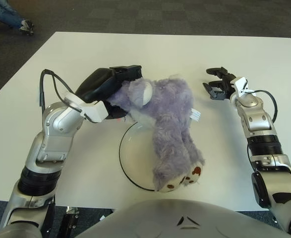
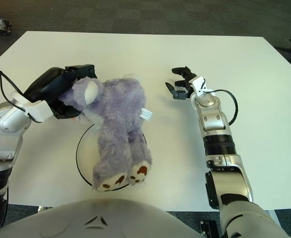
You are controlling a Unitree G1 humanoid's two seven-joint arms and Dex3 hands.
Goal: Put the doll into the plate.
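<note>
Fingers (image 1: 128, 74) of left hand (image 1: 105, 85) gripping doll (image 1: 167, 124), over plate (image 1: 128, 158)
</note>
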